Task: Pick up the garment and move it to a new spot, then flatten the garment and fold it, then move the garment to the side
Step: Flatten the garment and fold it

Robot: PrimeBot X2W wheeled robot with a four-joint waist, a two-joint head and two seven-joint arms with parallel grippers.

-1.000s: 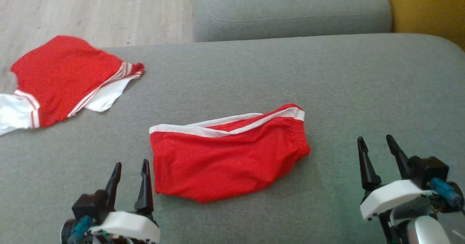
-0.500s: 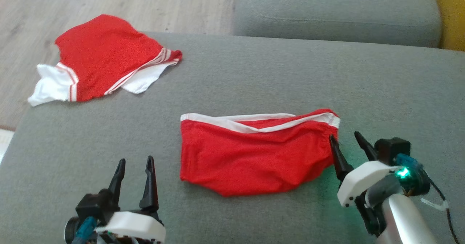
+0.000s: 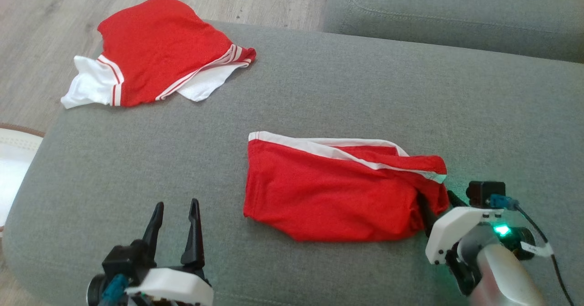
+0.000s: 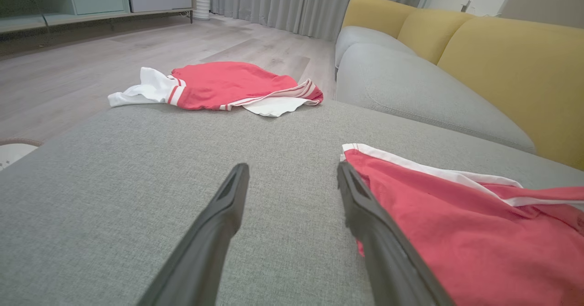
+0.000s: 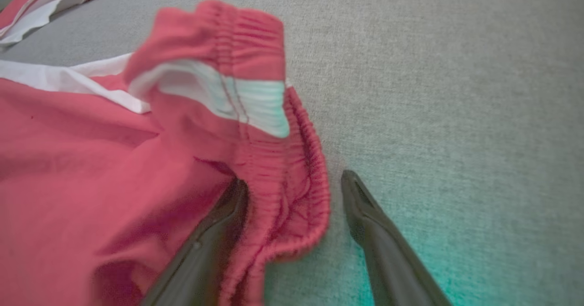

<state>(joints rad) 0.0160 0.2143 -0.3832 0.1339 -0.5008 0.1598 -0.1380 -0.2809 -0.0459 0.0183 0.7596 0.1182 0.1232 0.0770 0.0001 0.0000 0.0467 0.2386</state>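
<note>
The garment (image 3: pixel 328 196), red shorts with a white side stripe, lies folded in the middle of the grey sofa seat (image 3: pixel 319 91). My right gripper (image 3: pixel 439 204) is open at its right end. In the right wrist view the elastic waistband (image 5: pixel 283 178) bunches up between the two spread fingers of that right gripper (image 5: pixel 294 187), the left finger (image 5: pixel 219 233) tucked into the cloth and the right finger on bare cushion. My left gripper (image 3: pixel 177 204) is open and empty, just left of the garment's left edge (image 4: pixel 365 160), hovering low over the seat as left gripper (image 4: pixel 293 167).
A second red and white garment (image 3: pixel 155 50) lies at the seat's far left corner, hanging slightly over the edge. Wooden floor (image 3: pixel 41 14) lies beyond it. Another grey cushion (image 3: pixel 456 14) and yellow backrests (image 4: pixel 511 64) stand behind.
The camera has turned, shifting the whole picture. My right gripper has moved left to the garment's right end and pushed its waistband corner up. The left gripper has shifted a little and stays open.
</note>
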